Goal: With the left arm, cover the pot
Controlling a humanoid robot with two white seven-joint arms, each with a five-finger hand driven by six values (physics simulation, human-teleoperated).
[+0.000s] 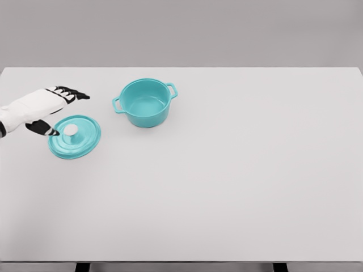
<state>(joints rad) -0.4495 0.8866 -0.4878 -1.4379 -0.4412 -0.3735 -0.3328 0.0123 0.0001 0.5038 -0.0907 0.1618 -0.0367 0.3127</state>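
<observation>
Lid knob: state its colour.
White, on the teal lid; the knob shows in the head view, by the left hand.

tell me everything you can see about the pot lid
The lid is a round teal disc with a small white knob at its centre, glossy like enamel. It lies flat, knob up, on the white table, left of and apart from the open teal pot. The left hand hovers at its left edge, thumb near the knob, not gripping.

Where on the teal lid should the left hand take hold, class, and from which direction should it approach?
Probably the white knob at the middle of the lid, pinched from above. The lid lies flat on the table, so its thin rim offers little to grip, while the knob stands up. The left hand, fingers open, is already just beside it.
</observation>
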